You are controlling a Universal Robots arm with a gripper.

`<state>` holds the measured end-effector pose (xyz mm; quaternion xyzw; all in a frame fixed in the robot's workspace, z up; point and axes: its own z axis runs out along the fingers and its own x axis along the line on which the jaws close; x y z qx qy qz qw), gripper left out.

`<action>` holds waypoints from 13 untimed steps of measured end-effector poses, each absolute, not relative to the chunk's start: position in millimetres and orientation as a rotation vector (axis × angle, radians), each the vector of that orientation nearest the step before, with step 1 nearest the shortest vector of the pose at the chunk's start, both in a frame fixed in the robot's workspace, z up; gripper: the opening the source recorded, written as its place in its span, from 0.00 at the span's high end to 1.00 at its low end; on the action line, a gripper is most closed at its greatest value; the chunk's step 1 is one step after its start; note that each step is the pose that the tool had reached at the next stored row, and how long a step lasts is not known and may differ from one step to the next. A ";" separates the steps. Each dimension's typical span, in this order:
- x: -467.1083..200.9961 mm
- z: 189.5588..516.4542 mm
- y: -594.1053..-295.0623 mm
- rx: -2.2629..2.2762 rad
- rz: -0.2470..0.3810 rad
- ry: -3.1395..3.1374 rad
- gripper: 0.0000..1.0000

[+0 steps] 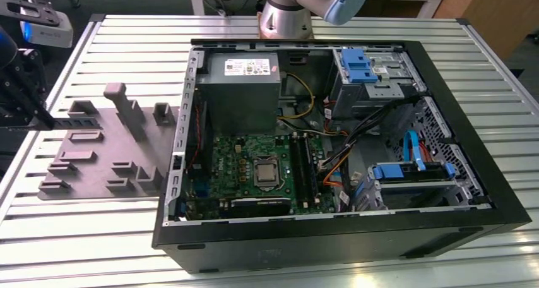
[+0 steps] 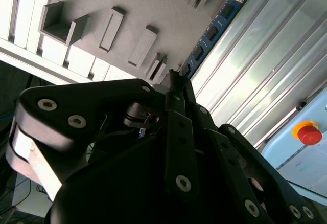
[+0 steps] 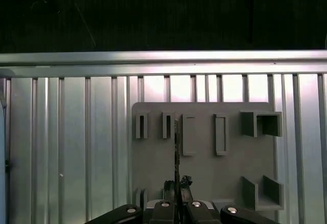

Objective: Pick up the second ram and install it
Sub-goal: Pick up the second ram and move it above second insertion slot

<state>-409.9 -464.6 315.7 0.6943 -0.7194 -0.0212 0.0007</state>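
Since the fingers are closed narrow on the stick in the second wrist view, the gripper (image 2: 174, 81) counts as holding the second ram (image 2: 214, 29). The blue board with dark chips runs straight out from the fingertips. Behind it lie the grey tray (image 2: 153, 9) with its raised blocks and the bright slats beside it. In the first wrist view the ram stands edge-on as a thin dark line rising from the closed fingers. It crosses the tray between two of its slotted blocks, with the slatted table (image 3: 66, 147) all round. By its apparent height the stick is judged lifted clear, though contact with the tray cannot be ruled out. In the exterior view the gripper sits at the nine o'clock edge, and the tray lies just toward three o'clock of it. The open computer case (image 1: 471, 193) fills the centre through three o'clock, well apart from the gripper. The motherboard (image 1: 244, 168) and its long black slots (image 1: 301, 168) lie near the middle. Judgement: the pick-up is made and installation is not yet begun. Seating calls for the stick's long edge parallel to a free slot, set square above it, and pressed evenly.
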 end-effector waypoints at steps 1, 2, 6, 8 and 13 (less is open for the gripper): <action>-409.9 316.5 -464.6 2.180 -0.066 -2.259 0.86; -409.9 317.3 -464.6 2.180 -0.067 -2.259 0.86; -409.9 320.3 -464.6 2.180 -0.067 -2.259 0.86; -409.9 322.0 -464.6 2.180 -0.067 -2.259 0.86; -409.9 326.4 -464.6 2.180 -0.066 -2.259 0.86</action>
